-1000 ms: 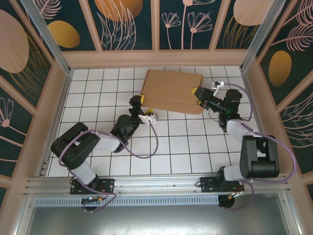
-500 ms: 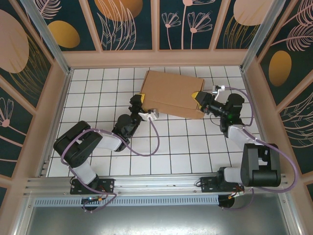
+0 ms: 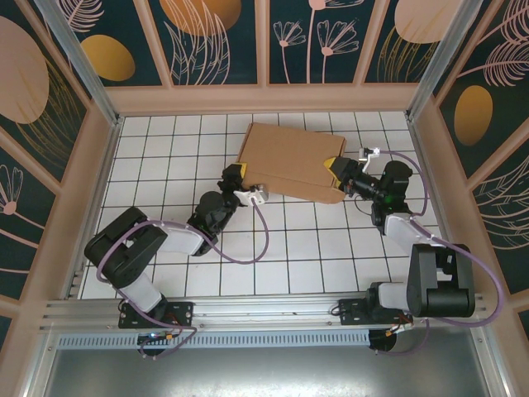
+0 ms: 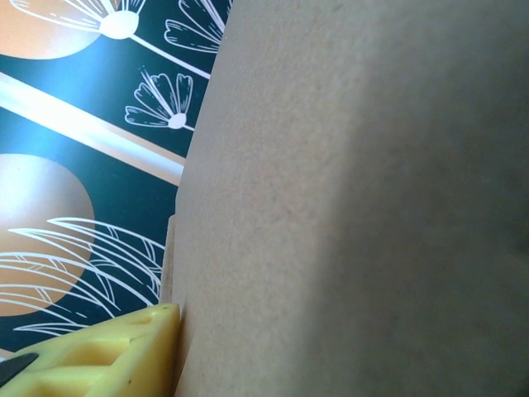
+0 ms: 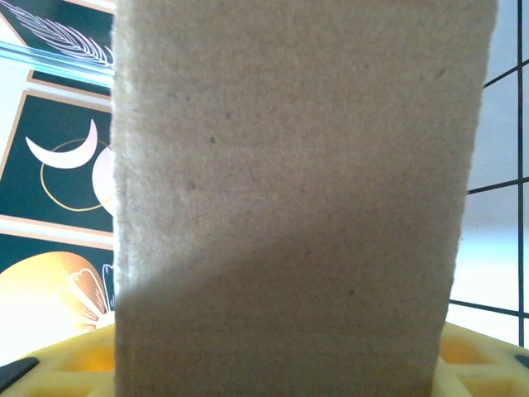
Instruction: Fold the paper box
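The paper box [image 3: 293, 157] is a flat brown cardboard mailer held skewed above the back middle of the tiled table. My left gripper [image 3: 239, 174] is at its near-left corner. In the left wrist view one yellow finger [image 4: 107, 356] presses flat against the cardboard [image 4: 347, 198], which hides the other finger. My right gripper [image 3: 335, 168] holds the box's right end. In the right wrist view the cardboard wall [image 5: 289, 182] stands between both yellow fingers [image 5: 483, 364], which touch it on either side.
The white gridded table [image 3: 273, 248] is walled by a wooden rim [image 3: 264, 99] with patterned panels at the back and sides. Both arms' purple cables [image 3: 256, 240] trail over the tiles. The box is close to the back wall.
The left gripper's jaws have closed in on the box's near-left corner. The right arm has moved a little toward the front, and the box has turned slightly with it.
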Controlling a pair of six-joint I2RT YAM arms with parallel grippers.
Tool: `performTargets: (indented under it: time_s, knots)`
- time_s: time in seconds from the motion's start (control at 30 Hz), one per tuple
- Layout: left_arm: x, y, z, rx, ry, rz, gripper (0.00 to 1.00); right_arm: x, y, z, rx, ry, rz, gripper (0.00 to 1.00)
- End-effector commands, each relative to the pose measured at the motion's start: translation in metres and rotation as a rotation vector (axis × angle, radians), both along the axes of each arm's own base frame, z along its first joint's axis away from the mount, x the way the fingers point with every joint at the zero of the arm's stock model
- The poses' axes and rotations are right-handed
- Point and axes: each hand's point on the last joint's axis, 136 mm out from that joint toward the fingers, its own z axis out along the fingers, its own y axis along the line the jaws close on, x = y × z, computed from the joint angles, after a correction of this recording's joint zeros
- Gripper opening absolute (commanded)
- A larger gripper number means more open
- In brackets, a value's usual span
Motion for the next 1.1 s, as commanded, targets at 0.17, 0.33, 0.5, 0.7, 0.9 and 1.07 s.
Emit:
performTargets:
  time_s: [0.17,0.33,0.5,0.7,0.9,1.07]
  knots:
    - [0.002,-0.006,0.008,-0.157,0.145,-0.036,0.38,-0.001,-0.006,0.019,-0.101,-0.203,-0.04,0.72]
    - [0.009,0.003,-0.003,-0.255,0.284,-0.001,0.31,0.0,-0.011,0.018,-0.138,-0.211,-0.046,0.8]
    - [0.022,0.015,-0.01,-0.331,0.411,0.038,0.32,0.003,-0.034,0.011,-0.291,-0.201,-0.099,0.82]
    - [0.03,0.01,-0.014,-0.328,0.568,0.031,0.29,0.009,-0.071,0.015,-0.552,-0.226,-0.248,0.86]
    - [0.034,0.012,-0.026,-0.302,0.614,0.066,0.31,0.009,-0.081,0.026,-0.508,-0.211,-0.299,0.91]
    - [0.044,0.024,-0.016,-0.326,0.533,0.135,0.32,0.008,-0.08,0.005,-0.184,0.03,-0.231,0.93]
